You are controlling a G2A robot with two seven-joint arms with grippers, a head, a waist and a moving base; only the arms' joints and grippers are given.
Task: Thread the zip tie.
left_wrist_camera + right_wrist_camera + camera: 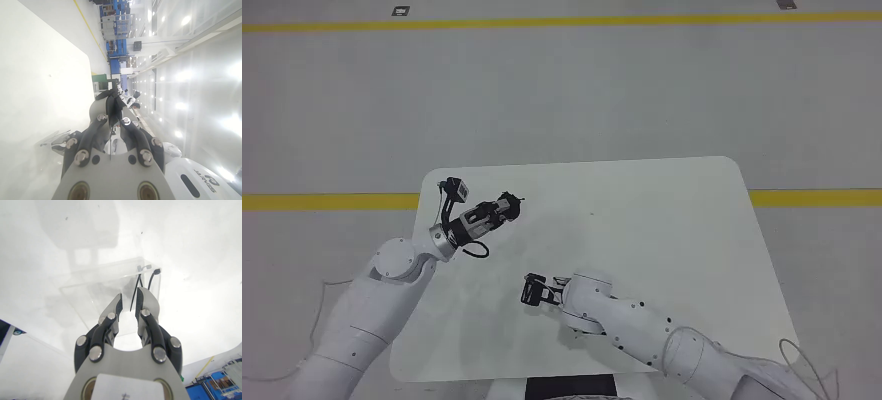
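My left gripper [113,95] is raised over the table's left part [512,205], shut on a thin black zip tie [110,145] whose strand runs back from the pads toward the palm. My right gripper [130,293] stands open near the table's front middle [530,290], down at a clear plastic box [105,275]. Inside that box's corner are black zip ties [153,275]. One tie's tail [134,292] shows between my right fingers, untouched by either pad.
The white table [662,230] has rounded corners and a few small dark specks [66,218]. The clear box also shows faintly beside my left gripper [54,139]. Yellow floor lines run beyond the table.
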